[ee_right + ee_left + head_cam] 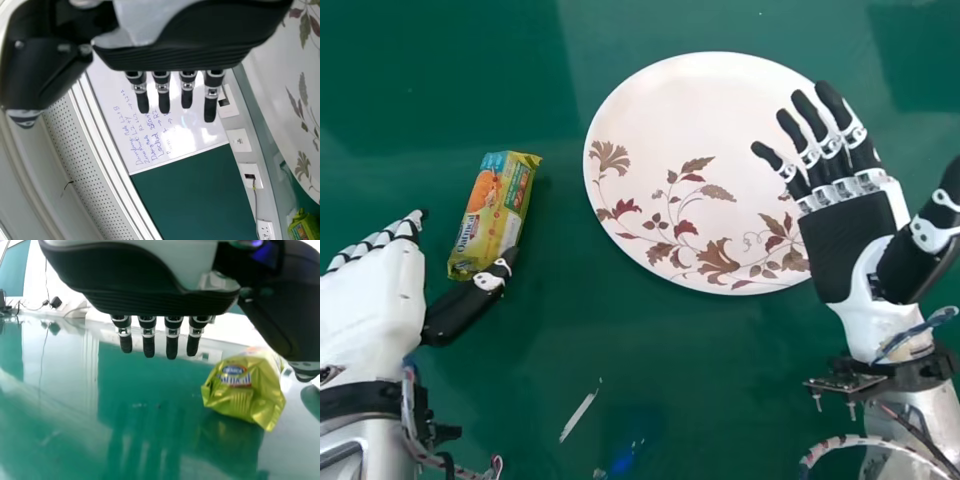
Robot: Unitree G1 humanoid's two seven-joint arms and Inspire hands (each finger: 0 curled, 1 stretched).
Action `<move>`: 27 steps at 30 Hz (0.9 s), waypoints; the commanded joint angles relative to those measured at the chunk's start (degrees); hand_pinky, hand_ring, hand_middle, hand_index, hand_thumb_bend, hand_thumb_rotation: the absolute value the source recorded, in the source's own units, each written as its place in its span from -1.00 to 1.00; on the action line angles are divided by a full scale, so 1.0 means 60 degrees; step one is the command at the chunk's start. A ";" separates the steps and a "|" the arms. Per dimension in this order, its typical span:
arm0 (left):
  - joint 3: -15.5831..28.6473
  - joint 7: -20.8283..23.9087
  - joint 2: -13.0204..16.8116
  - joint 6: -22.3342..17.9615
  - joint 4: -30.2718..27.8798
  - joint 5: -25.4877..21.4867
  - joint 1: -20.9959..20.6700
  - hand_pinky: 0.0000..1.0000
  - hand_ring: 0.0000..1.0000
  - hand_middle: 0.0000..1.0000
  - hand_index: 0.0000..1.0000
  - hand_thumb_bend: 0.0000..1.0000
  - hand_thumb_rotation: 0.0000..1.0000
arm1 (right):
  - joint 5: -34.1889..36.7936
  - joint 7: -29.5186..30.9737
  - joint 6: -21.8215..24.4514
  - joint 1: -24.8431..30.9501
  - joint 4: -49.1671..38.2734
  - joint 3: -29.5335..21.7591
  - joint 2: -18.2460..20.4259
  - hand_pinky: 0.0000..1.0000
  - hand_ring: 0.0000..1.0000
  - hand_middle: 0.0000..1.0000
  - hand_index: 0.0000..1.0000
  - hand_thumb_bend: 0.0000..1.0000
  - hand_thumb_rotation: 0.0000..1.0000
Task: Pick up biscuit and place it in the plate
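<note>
In the head view my left hand (370, 290) is at the left, its thumb beside the lower end of the biscuit packet (495, 215), which lies on the green table. The left wrist view has my left hand (135, 295) with straight fingers and the yellow-green packet (245, 390) between fingers and thumb, not gripped. The white plate (670, 110) with a leaf pattern lies right of the packet. My right hand (845, 235) is palm up with straight fingers over the plate's right edge, holding nothing. In the right wrist view are the right hand (185, 45), the plate (272, 65) and the packet (304, 227).
On the green table (650, 370) there is a pale scratch-like mark (580, 415) toward the front. Cables hang at both wrists. Wall sockets (250, 175) and a whiteboard (175, 135) are in the background.
</note>
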 commanded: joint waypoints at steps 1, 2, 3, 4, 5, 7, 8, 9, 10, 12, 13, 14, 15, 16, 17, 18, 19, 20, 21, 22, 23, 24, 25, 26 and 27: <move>-0.1894 -0.0352 -0.2243 0.0558 0.0006 0.0373 -0.0398 1.00 1.00 1.00 1.00 1.00 0.74 | 0.0040 0.0003 0.0117 0.0399 -0.0304 -0.0175 -0.0232 0.71 1.00 1.00 1.00 1.00 0.21; -0.1808 -0.0419 -0.2234 0.0586 0.0006 0.0276 -0.0464 1.00 1.00 1.00 1.00 1.00 0.73 | 0.0027 -0.0054 0.0128 0.0448 -0.0379 -0.0190 -0.0241 0.71 1.00 1.00 1.00 1.00 0.21; -0.1739 -0.0501 -0.2230 0.0602 0.0006 0.0211 -0.0521 1.00 1.00 1.00 1.00 1.00 0.73 | 0.0005 -0.0122 0.0136 0.0503 -0.0460 -0.0204 -0.0245 0.73 1.00 1.00 1.00 1.00 0.21; -0.1702 -0.0575 -0.2221 0.0610 0.0006 0.0188 -0.0559 1.00 1.00 1.00 1.00 1.00 0.73 | 0.0003 -0.0171 0.0141 0.0555 -0.0533 -0.0217 -0.0247 0.76 1.00 1.00 1.00 1.00 0.21; -0.1691 -0.0618 -0.2216 0.0612 0.0006 0.0181 -0.0573 1.00 1.00 1.00 1.00 1.00 0.73 | 0.0014 -0.0212 0.0150 0.0603 -0.0601 -0.0232 -0.0251 0.76 1.00 1.00 1.00 1.00 0.20; -0.1701 -0.0664 -0.2221 0.0619 0.0006 0.0207 -0.0571 1.00 1.00 1.00 1.00 1.00 0.75 | 0.0005 -0.0275 0.0154 0.0685 -0.0708 -0.0262 -0.0276 0.75 1.00 1.00 1.00 1.00 0.17; -0.1700 -0.0698 -0.2228 0.0615 0.0006 0.0226 -0.0566 1.00 1.00 1.00 1.00 1.00 0.76 | 0.0043 -0.0264 0.0153 0.0707 -0.0728 -0.0277 -0.0296 0.75 1.00 1.00 1.00 1.00 0.17; -0.1697 -0.0716 -0.2231 0.0616 0.0006 0.0225 -0.0555 1.00 1.00 1.00 1.00 1.00 0.76 | 0.0083 -0.0227 0.0135 0.0720 -0.0726 -0.0289 -0.0313 0.74 1.00 1.00 1.00 1.00 0.16; -0.1683 -0.0729 -0.2230 0.0620 0.0006 0.0194 -0.0549 1.00 1.00 1.00 1.00 1.00 0.76 | 0.0123 -0.0205 0.0147 0.0736 -0.0747 -0.0303 -0.0339 0.74 1.00 1.00 1.00 1.00 0.16; -0.1586 -0.0761 -0.2227 0.0650 0.0006 0.0032 -0.0563 1.00 1.00 1.00 1.00 1.00 0.76 | 0.0148 -0.0187 0.0157 0.0765 -0.0790 -0.0330 -0.0383 0.71 1.00 1.00 1.00 1.00 0.16; -0.1510 -0.0780 -0.2212 0.0655 0.0006 -0.0072 -0.0584 1.00 1.00 1.00 1.00 1.00 0.76 | 0.0169 -0.0196 0.0178 0.0787 -0.0814 -0.0346 -0.0401 0.71 1.00 1.00 1.00 1.00 0.16; -0.1386 -0.0802 -0.2174 0.0644 0.0006 -0.0216 -0.0614 1.00 1.00 1.00 1.00 1.00 0.75 | 0.0166 -0.0216 0.0195 0.0815 -0.0849 -0.0360 -0.0419 0.68 1.00 1.00 1.00 1.00 0.18; -0.1207 -0.0818 -0.2118 0.0616 0.0006 -0.0420 -0.0640 1.00 1.00 1.00 1.00 1.00 0.75 | 0.0199 -0.0219 0.0230 0.0851 -0.0893 -0.0384 -0.0452 0.67 1.00 1.00 1.00 1.00 0.19; -0.1094 -0.0829 -0.2082 0.0598 0.0006 -0.0551 -0.0656 1.00 1.00 1.00 1.00 1.00 0.73 | 0.0224 -0.0219 0.0254 0.0875 -0.0922 -0.0405 -0.0478 0.64 1.00 1.00 1.00 1.00 0.20; -0.1021 -0.0866 -0.2070 0.0588 0.0006 -0.0625 -0.0665 1.00 1.00 1.00 1.00 1.00 0.72 | 0.0256 -0.0199 0.0265 0.0890 -0.0937 -0.0433 -0.0503 0.63 1.00 1.00 1.00 1.00 0.20; -0.0983 -0.0905 -0.2070 0.0578 0.0006 -0.0671 -0.0662 1.00 1.00 1.00 1.00 1.00 0.71 | 0.0277 -0.0190 0.0280 0.0903 -0.0955 -0.0469 -0.0522 0.62 1.00 1.00 1.00 1.00 0.21; -0.0949 -0.0948 -0.2073 0.0563 0.0006 -0.0730 -0.0655 1.00 1.00 1.00 1.00 1.00 0.71 | 0.0277 -0.0200 0.0292 0.0928 -0.0992 -0.0504 -0.0537 0.62 1.00 1.00 1.00 1.00 0.22; -0.0895 -0.0984 -0.2066 0.0542 0.0006 -0.0824 -0.0644 1.00 1.00 1.00 1.00 1.00 0.71 | 0.0273 -0.0213 0.0289 0.0954 -0.1027 -0.0541 -0.0550 0.62 1.00 1.00 1.00 1.00 0.23; -0.0839 -0.0987 -0.2053 0.0519 0.0006 -0.0936 -0.0623 1.00 1.00 1.00 1.00 1.00 0.71 | 0.0281 -0.0217 0.0282 0.0978 -0.1051 -0.0582 -0.0569 0.62 1.00 1.00 1.00 1.00 0.23; -0.0787 -0.0981 -0.2038 0.0494 0.0006 -0.1041 -0.0599 1.00 1.00 1.00 1.00 1.00 0.72 | 0.0303 -0.0215 0.0274 0.0999 -0.1062 -0.0625 -0.0585 0.63 1.00 1.00 1.00 1.00 0.24; -0.0733 -0.0963 -0.2020 0.0468 0.0006 -0.1148 -0.0574 1.00 1.00 1.00 1.00 1.00 0.73 | 0.0315 -0.0233 0.0267 0.1028 -0.1075 -0.0662 -0.0584 0.63 1.00 1.00 1.00 1.00 0.24; -0.0649 -0.0956 -0.1987 0.0430 0.0006 -0.1283 -0.0562 1.00 1.00 1.00 1.00 1.00 0.74 | 0.0298 -0.0278 0.0253 0.1088 -0.1108 -0.0698 -0.0559 0.64 1.00 1.00 1.00 1.00 0.24; -0.0571 -0.0957 -0.1958 0.0392 0.0006 -0.1400 -0.0565 1.00 1.00 1.00 1.00 1.00 0.75 | 0.0277 -0.0312 0.0239 0.1148 -0.1140 -0.0727 -0.0534 0.67 1.00 1.00 1.00 1.00 0.24; -0.0491 -0.0954 -0.1934 0.0359 0.0006 -0.1520 -0.0572 1.00 1.00 1.00 1.00 1.00 0.76 | 0.0274 -0.0334 0.0231 0.1201 -0.1172 -0.0748 -0.0512 0.68 1.00 1.00 1.00 1.00 0.23; -0.0408 -0.0962 -0.1912 0.0324 0.0006 -0.1626 -0.0587 1.00 1.00 1.00 1.00 1.00 0.76 | 0.0293 -0.0333 0.0220 0.1242 -0.1185 -0.0764 -0.0501 0.69 1.00 1.00 1.00 1.00 0.23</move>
